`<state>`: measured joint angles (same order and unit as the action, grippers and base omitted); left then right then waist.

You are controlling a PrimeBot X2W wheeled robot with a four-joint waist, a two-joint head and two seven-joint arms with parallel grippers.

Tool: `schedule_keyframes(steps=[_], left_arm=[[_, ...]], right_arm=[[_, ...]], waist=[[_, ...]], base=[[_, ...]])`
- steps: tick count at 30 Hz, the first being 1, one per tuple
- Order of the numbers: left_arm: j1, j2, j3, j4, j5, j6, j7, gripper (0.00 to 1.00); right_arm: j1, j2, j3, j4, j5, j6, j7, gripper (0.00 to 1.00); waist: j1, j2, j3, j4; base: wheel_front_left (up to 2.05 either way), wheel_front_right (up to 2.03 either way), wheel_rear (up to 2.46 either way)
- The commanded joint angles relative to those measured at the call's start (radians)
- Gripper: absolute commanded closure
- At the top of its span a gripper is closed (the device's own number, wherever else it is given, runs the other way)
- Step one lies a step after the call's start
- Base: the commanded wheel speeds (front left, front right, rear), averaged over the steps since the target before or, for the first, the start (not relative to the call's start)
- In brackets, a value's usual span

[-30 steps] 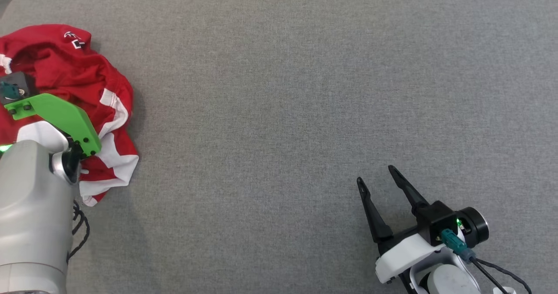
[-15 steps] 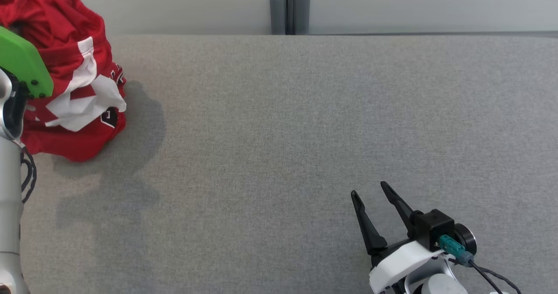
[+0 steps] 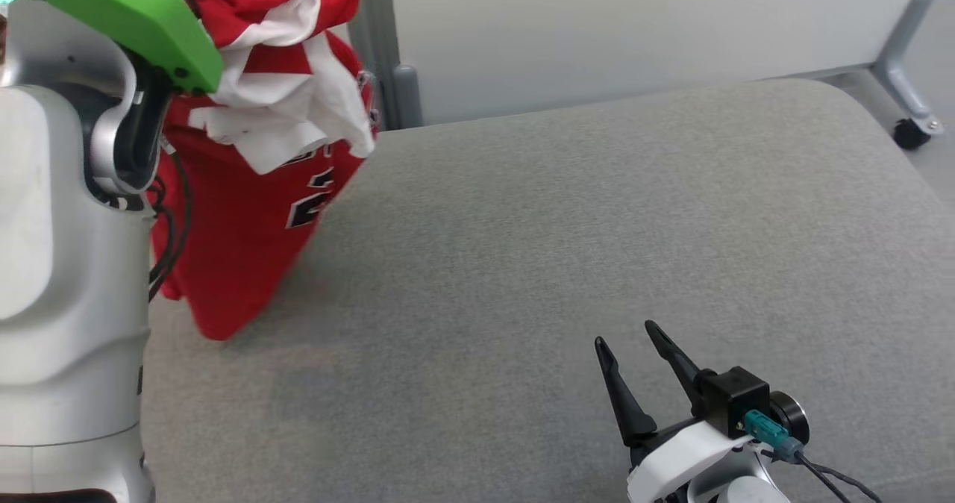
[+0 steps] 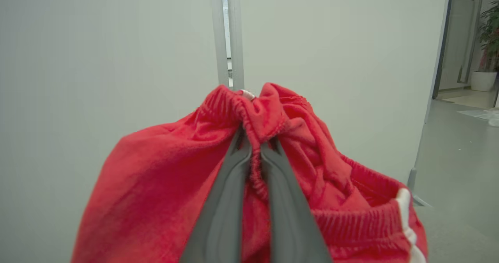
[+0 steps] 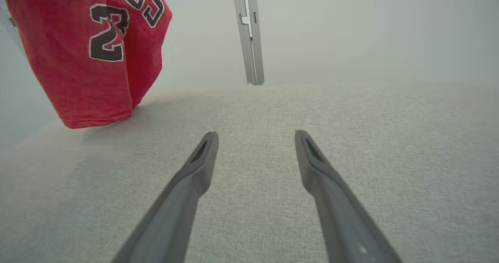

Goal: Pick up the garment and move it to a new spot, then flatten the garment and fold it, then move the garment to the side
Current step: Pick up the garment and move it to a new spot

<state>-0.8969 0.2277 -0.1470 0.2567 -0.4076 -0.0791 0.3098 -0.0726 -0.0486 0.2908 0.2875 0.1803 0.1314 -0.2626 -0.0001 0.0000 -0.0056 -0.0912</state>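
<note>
A grey padded table [image 3: 597,227] takes up most of the head view, from the bottom edge up to well above the middle. Behind it, a pale wall [image 3: 634,25] crosses the top of the frame.

The left arm's pale forearm [image 3: 67,264] stands along the left edge of the head view, with a green bracket [image 3: 127,10] at the upper left corner. Just beside it hangs the garment [image 3: 246,212], a red jersey with white trim and dark lettering. It is bunched at the top and drapes down over the table's left part; whether its lowest hem touches the fabric cannot be told. In the right wrist view the garment sits in the upper left, showing a dark 2.

In the left wrist view, the left gripper [image 4: 255,138] is clenched on a gathered red fold of the garment at the centre of the frame, the 2 fingers [image 4: 226,200] pressed close with cloth pinched between them.

The right gripper [image 3: 625,333] is at the lower right of the head view, low over bare table, its 2 fingers spread wide and grasping nothing, well apart from the garment.

A grey post [image 5: 249,32] rises at the top centre of the right wrist view. A small black wheel [image 3: 906,133] sits at the upper right of the head view.
</note>
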Motion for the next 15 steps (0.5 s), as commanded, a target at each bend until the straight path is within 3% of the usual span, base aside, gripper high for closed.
schedule_keyframes(steps=[1,9,15], left_arm=[[0.007,-0.015,-0.006,-0.015,0.002,0.011,-0.012,1.00],[0.090,-0.074,-0.085,0.022,0.041,0.045,-0.018,1.00],[0.215,-0.112,-0.159,0.187,0.048,0.035,-0.027,1.00]], right_arm=[[-0.010,-0.003,0.000,0.003,-0.008,-0.001,-0.003,0.00],[-0.017,-0.003,-0.010,0.006,-0.013,-0.001,-0.003,0.00],[-0.023,-0.002,-0.014,-0.003,-0.005,-0.001,-0.003,0.00]], waist=[[0.0001,0.0000,-0.004,-0.142],[0.0001,0.0000,0.038,-0.253],[0.0001,0.0000,0.073,-0.294]], base=[[0.00,0.00,0.00],[0.00,0.00,0.00],[0.00,0.00,0.00]])
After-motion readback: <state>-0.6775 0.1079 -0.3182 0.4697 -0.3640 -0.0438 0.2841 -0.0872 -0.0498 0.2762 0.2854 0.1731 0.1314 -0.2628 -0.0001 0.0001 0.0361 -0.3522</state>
